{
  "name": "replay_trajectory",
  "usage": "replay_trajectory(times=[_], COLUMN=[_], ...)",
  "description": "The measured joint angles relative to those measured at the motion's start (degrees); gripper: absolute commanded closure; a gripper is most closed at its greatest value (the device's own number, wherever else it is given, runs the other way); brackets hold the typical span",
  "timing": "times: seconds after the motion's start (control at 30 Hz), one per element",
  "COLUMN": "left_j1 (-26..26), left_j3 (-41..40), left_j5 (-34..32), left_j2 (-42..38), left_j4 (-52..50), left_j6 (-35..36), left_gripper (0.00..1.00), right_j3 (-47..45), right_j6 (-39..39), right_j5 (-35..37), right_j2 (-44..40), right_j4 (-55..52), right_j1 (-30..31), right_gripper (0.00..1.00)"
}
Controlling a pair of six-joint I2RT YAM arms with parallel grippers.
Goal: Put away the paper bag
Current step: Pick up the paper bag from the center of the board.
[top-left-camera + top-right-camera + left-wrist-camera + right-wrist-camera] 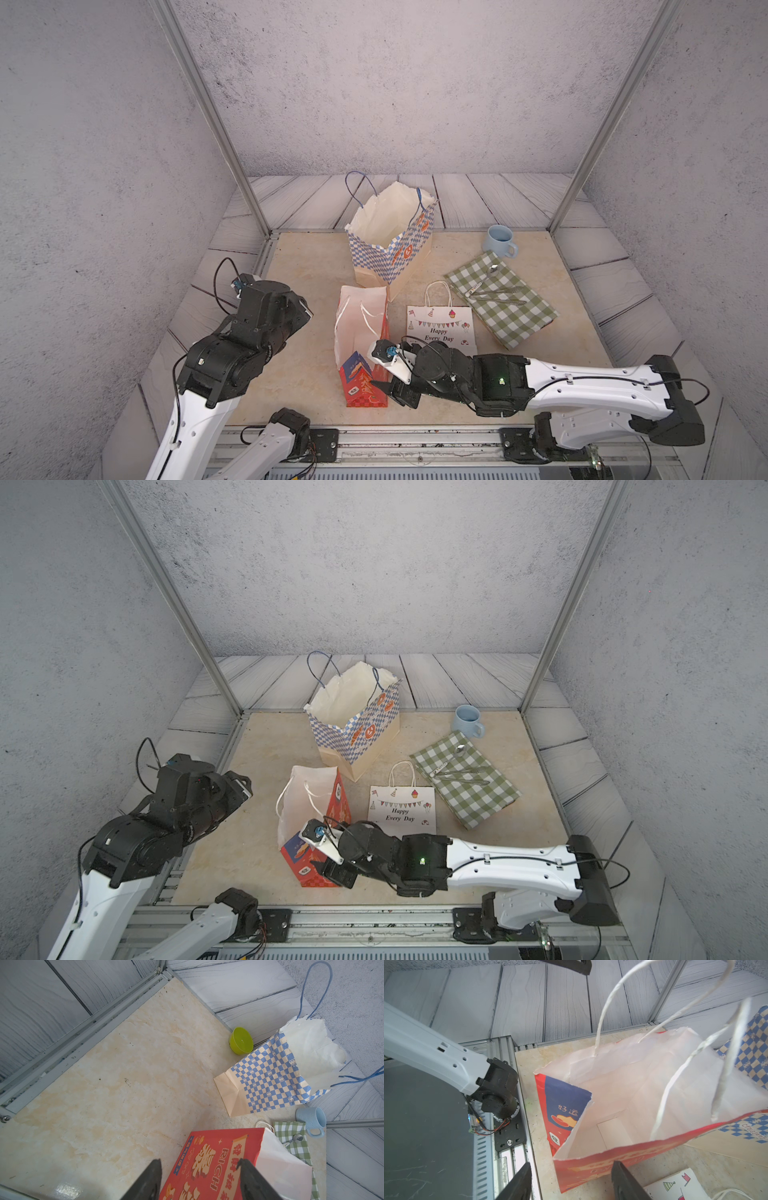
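A red paper bag (360, 332) (307, 808) with white cord handles stands upright in the middle front of the table, its mouth open. My right gripper (388, 386) (330, 868) is high at the bag's right near corner. In the right wrist view its jaws (572, 1164) stand open, and the bag's red wall (612, 1159) lies just beyond the tips, not pinched. My left gripper (199, 1162) hangs open to the left of the bag, facing its printed red side (218, 1157) without touching it.
A taller blue checked bag (390, 237) (270, 1078) stands open behind the red one. A flat white "Happy Every Day" bag (440, 328) lies to the right. Further right are a green checked cloth (503, 307) with cutlery and a blue mug (500, 241). A green bowl (241, 1041) sits behind the checked bag.
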Motion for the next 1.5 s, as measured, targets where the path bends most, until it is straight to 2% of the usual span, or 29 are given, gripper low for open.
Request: replay_trajectory(times=[0.23,0.73,0.9,1.2,1.37,1.5], left_j1=[0.00,0.02,0.02,0.61,0.66,0.68], left_j3=[-0.42,0.52,0.20,-11.80,-20.85,-25.27], left_j5=[-0.66,-3.65,-4.02,1.14,6.91,10.29], left_j2=[-0.20,0.44,0.35,-1.53,-4.22,-5.35], left_j4=[0.00,-0.26,0.48,4.66,7.37,8.61], left_j6=[-0.24,2.69,3.48,-1.05,-7.48,-11.54], left_gripper=[0.37,0.37,0.35,0.36,0.38,0.39], right_j3=[3.02,3.10,2.78,-1.01,-4.07,-4.09], right_j6=[2.97,7.17,9.16,11.63,12.13,11.76], right_j5=[6.29,17.73,19.19,14.71,12.15,10.54], right_j2=[2.86,2.86,2.80,2.56,2.08,2.10], right_j4=[-3.98,-6.80,-6.60,-3.96,-1.42,-0.09], right_j1=[0.28,0.07,-1.75,-7.21,-7.67,-7.67], right_gripper=[0.36,0.44,0.45,0.49,0.61,0.67])
